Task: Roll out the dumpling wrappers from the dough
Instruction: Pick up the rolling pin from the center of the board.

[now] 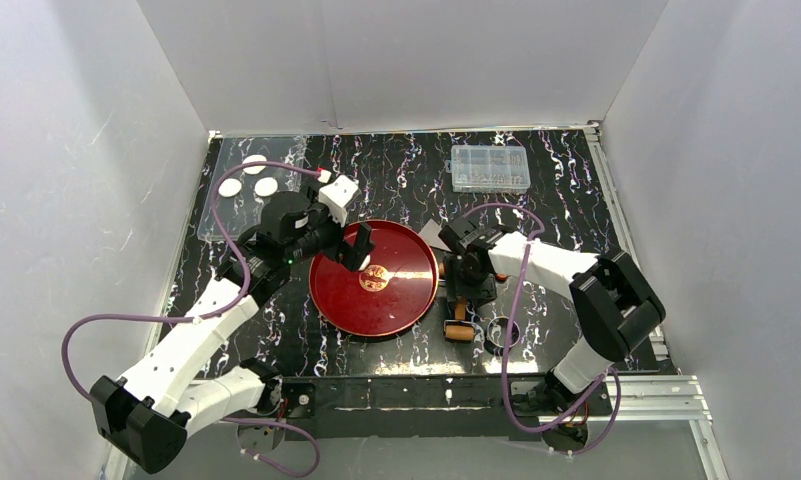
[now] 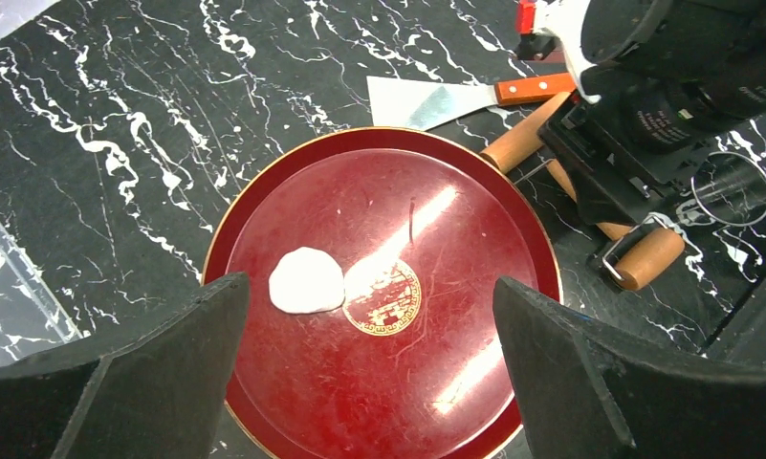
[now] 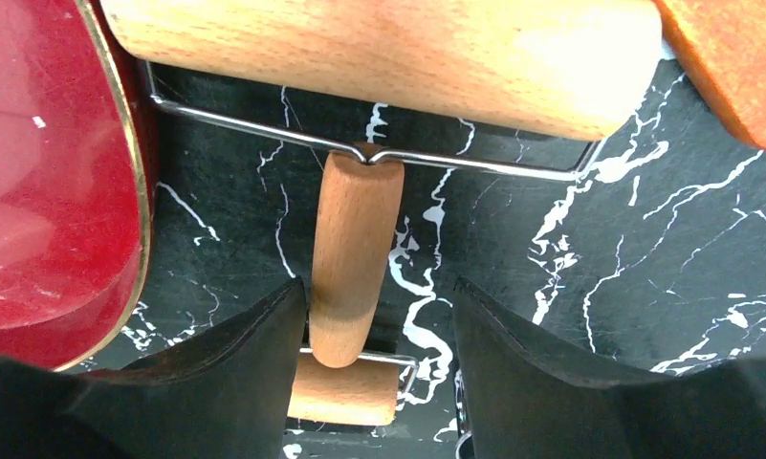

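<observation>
The dough [image 2: 306, 280] is a flattened white piece lying on the red plate [image 2: 455, 220], just left of its gold emblem. In the top view the left gripper covers it. My left gripper [image 2: 369, 316] is open wide and empty, hovering above the plate [image 1: 406, 300], and also shows in the top view [image 1: 359, 245]. Three round white wrappers [image 1: 250, 178] lie on a clear sheet at the far left. My right gripper [image 3: 379, 292] is open and straddles the wooden roller's handle [image 3: 355, 239]; the left finger is close beside it and a gap shows on the right.
The roller [image 1: 459, 322] lies on the table right of the plate. A metal ring cutter [image 1: 501, 333] sits beside it. A scraper with an orange handle [image 2: 455, 98] lies at the back right of the plate. A clear plastic box [image 1: 491, 168] stands at the back right.
</observation>
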`<action>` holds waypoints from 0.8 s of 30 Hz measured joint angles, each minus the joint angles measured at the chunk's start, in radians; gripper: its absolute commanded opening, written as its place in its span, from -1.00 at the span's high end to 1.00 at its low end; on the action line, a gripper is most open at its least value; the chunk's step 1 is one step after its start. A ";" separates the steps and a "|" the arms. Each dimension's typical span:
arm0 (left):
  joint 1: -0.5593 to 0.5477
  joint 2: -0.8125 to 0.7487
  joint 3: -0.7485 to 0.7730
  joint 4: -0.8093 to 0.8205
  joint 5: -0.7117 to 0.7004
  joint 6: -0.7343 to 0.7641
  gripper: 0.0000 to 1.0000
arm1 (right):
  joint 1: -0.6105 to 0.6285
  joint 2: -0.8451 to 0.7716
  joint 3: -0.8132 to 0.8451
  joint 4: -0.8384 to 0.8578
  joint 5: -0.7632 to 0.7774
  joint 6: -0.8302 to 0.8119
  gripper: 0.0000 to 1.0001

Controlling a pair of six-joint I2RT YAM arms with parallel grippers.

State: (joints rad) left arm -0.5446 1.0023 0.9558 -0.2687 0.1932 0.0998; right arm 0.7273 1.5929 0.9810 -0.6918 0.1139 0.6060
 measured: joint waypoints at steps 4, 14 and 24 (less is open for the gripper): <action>-0.003 0.000 -0.007 0.002 0.011 -0.002 -0.99 | 0.000 0.024 0.000 0.003 0.005 0.000 0.19; -0.003 -0.010 -0.017 -0.002 0.093 0.080 -0.99 | -0.002 0.039 0.024 -0.006 -0.035 -0.025 0.97; -0.046 -0.034 -0.021 -0.065 0.411 0.517 -0.96 | -0.096 -0.077 0.242 -0.192 -0.267 -0.127 0.97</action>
State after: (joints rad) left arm -0.5903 0.9688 0.9344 -0.3336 0.6041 0.6170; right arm 0.6312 1.5158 1.2228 -0.8833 -0.1532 0.4793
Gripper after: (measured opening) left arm 0.969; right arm 0.246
